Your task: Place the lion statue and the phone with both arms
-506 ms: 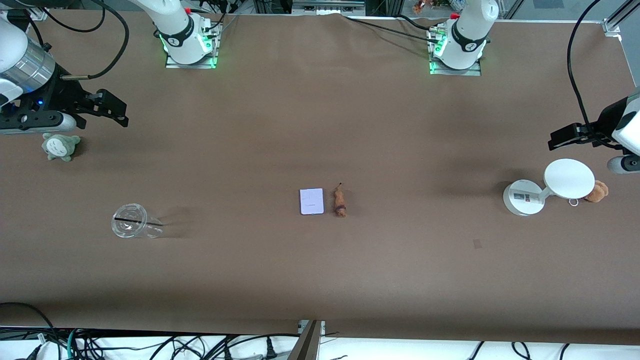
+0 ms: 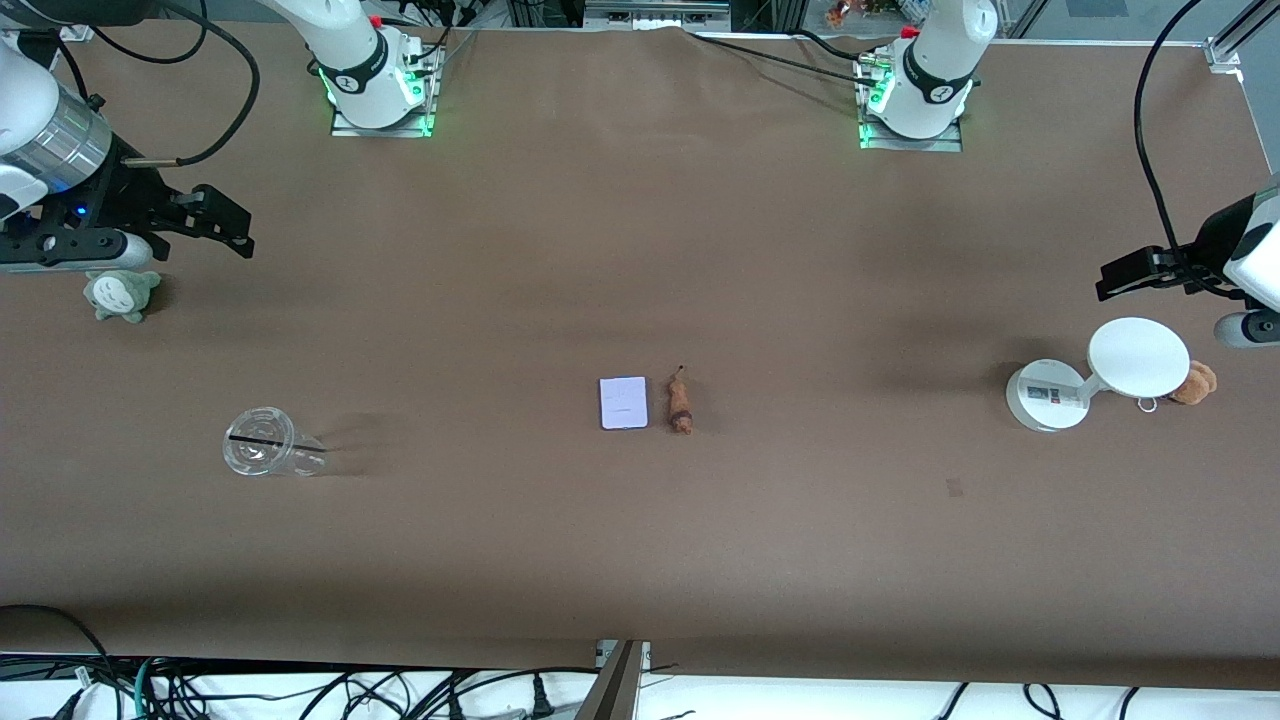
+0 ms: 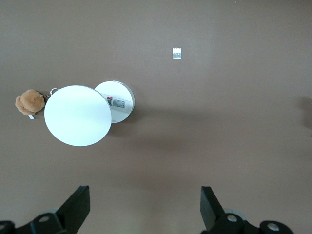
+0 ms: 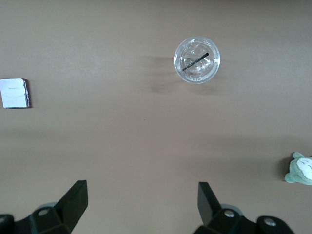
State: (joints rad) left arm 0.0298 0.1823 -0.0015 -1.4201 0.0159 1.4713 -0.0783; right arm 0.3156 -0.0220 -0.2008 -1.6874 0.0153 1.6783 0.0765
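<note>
From the front, the phone (image 2: 623, 402) lies flat near the middle of the brown table (image 2: 640, 560), with the lion statue (image 2: 680, 404) just beside it toward the left arm's end, the two not touching. Nothing stands close around them. Toward the right arm's end sits a clear plastic cup (image 2: 262, 454) with a black straw across its lid, and farther from the camera than the cup a grey-green plush (image 2: 120, 293). The right gripper (image 2: 215, 215) hangs in the air near that plush, fingers spread wide and holding nothing. At the other end stands a white round stand (image 2: 1045, 396) carrying a disc (image 2: 1138, 358), with a tan plush (image 2: 1194, 382) touching the disc's edge. The left gripper (image 2: 1130, 272) hovers over the table near the stand, also wide apart and empty.

In the left wrist view, the left gripper (image 3: 144, 207) shows both fingers spread, with bare table between them; the disc (image 3: 77, 115), stand (image 3: 117, 100) and tan plush (image 3: 29, 102) lie ahead.

In the right wrist view, the right gripper (image 4: 141, 204) is likewise wide; the cup (image 4: 197, 60), the phone (image 4: 14, 93) and the grey-green plush (image 4: 299, 169) are all well apart from it.
</note>
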